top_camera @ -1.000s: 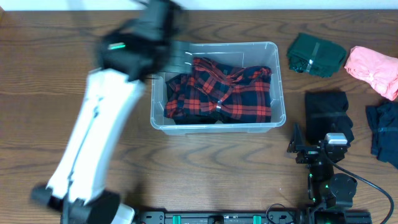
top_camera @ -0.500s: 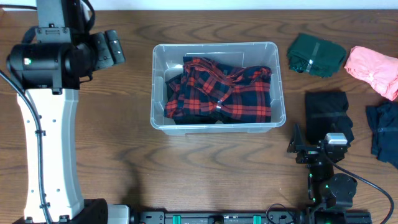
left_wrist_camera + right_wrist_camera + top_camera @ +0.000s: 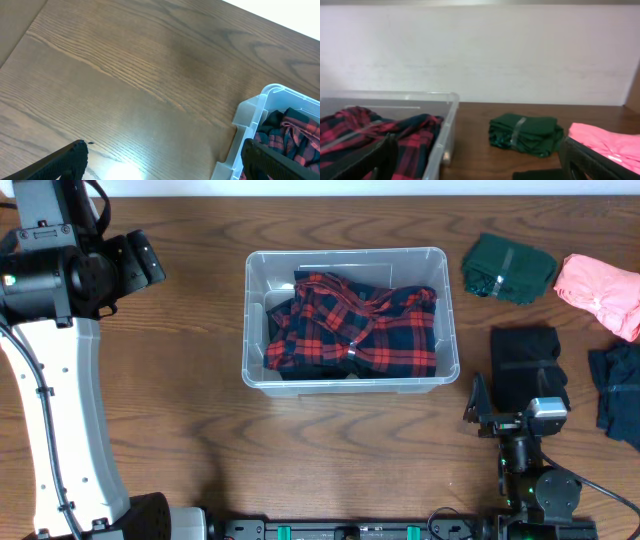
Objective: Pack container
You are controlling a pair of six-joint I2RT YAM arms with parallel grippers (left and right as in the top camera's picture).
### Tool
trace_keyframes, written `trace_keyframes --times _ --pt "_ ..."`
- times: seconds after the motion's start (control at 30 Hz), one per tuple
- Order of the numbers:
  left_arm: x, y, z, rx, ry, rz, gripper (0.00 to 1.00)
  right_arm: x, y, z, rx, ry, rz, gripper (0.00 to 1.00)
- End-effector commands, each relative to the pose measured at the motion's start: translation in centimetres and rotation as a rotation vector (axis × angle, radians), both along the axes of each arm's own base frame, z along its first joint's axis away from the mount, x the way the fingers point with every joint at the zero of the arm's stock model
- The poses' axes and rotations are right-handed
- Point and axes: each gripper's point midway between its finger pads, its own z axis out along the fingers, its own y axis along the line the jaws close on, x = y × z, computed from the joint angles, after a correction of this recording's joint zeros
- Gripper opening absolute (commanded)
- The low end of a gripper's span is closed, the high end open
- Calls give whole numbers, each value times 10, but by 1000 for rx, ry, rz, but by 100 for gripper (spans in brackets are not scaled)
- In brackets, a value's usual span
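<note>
The clear plastic container (image 3: 254, 370) stands at the table's middle back. A red and black plaid garment (image 3: 355, 330) lies inside it. The container's corner shows in the left wrist view (image 3: 252, 112) and its rim in the right wrist view (image 3: 449, 120). My left gripper (image 3: 140, 265) is open and empty, raised over the bare table to the left of the container. My right gripper (image 3: 478, 408) is open and empty at the front right, beside a folded black garment (image 3: 527, 360).
A folded dark green garment (image 3: 507, 268), a pink garment (image 3: 600, 292) and a dark blue garment (image 3: 620, 390) lie on the right side of the table. The green one (image 3: 525, 134) and the pink one (image 3: 605, 142) show in the right wrist view.
My left arm has swung away from the container to the far left and is still open and empty. The plaid garment stays in the container. The right arm has barely moved.
</note>
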Motion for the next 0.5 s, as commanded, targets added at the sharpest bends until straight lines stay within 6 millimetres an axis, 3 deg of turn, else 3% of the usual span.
trace_keyframes --times 0.0,0.17,0.33,0.47 --pt "0 4 -7 10 25 10 98 -3 9 38 22 -27 52 99" --pt "0 4 -7 10 25 10 98 22 1 82 34 111 34 99" --pt "0 4 -7 10 25 10 98 88 -7 112 84 348 96 99" --pt "0 4 -7 10 25 10 98 132 4 123 155 456 292 99"
